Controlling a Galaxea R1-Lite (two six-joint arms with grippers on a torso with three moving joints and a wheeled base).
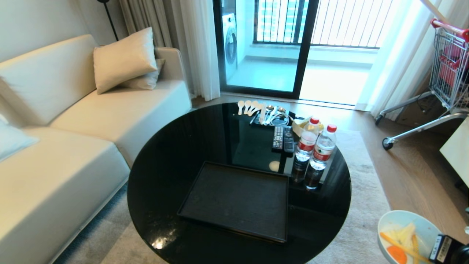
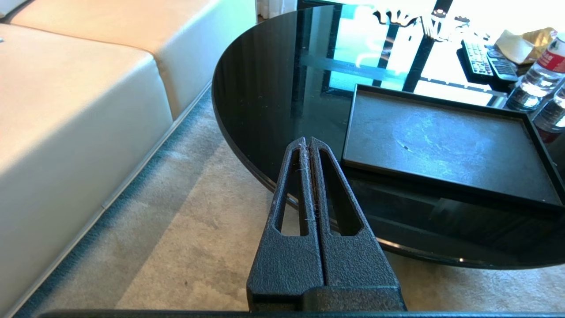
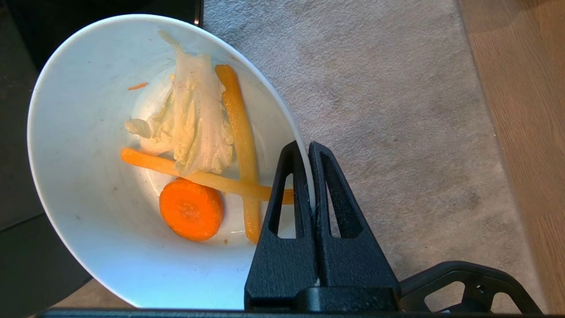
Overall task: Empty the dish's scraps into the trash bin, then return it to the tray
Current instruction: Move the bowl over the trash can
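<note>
head view: the large flat matte-black rectangular tray (image 1: 238, 200) sat bare on the round black glass counter (image 1: 165, 165), while the small round white ceramic dish (image 1: 403, 234) hung off the counter's right side over the pale rug (image 1: 362, 205), held by the right gripper (image 1: 438, 247). no trash bin showed, so the carry needed to go on until the bin was found.

left wrist view: the left gripper (image 2: 307, 143), jaws pressed together on nothing, waited beside the counter's near edge.

right wrist view: the jaws were clamped on the dish's rim, one inside, one outside. the orange carrot and pale leaf scraps (image 3: 198, 154) lay in the well. judging by that thin pinch, the dish should be kept level until over the bin, then tipped slowly.
</note>
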